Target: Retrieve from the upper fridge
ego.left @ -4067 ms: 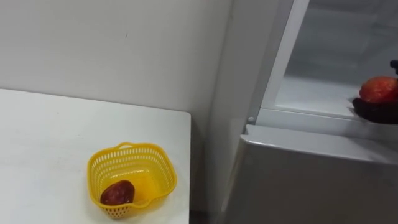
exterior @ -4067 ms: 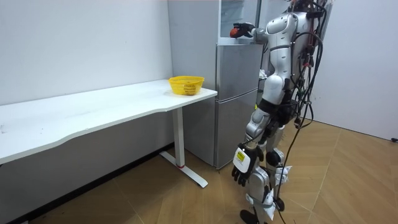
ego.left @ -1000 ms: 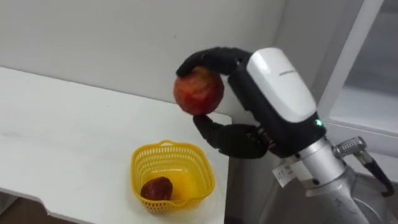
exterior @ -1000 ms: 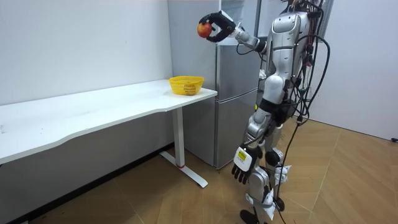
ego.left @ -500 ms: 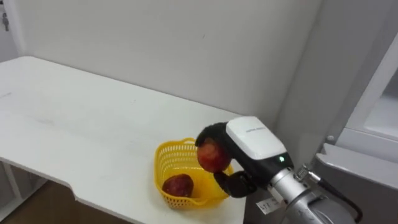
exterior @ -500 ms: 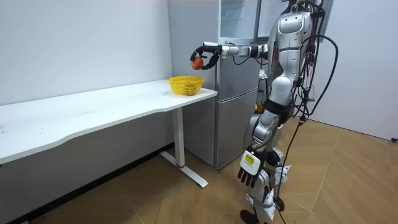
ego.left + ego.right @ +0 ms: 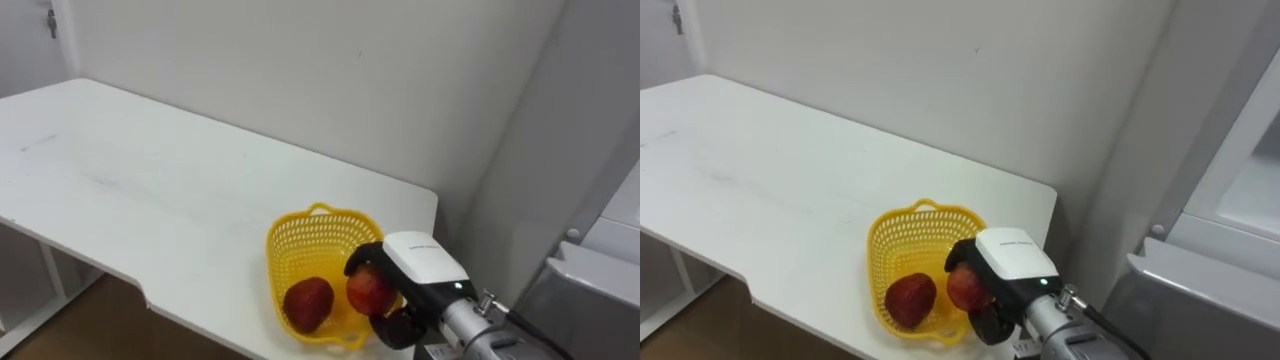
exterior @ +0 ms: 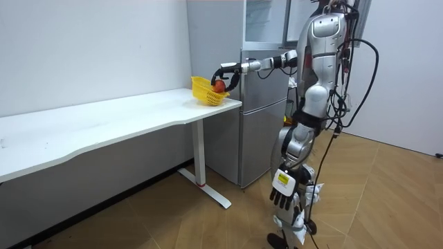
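White table, yellow basket near its right end. In basket: 1 dark red fruit. Just right of it is the apple, inside the basket's right rim, with the right hand clasped round it. Cannot tell whether the apple touches the basket floor. Fridge stands at far right. Room view: robot stands by the fridge, right arm stretched to the basket. Left hand hangs low, fingers relaxed.

Basket on table, apparently beside fridge
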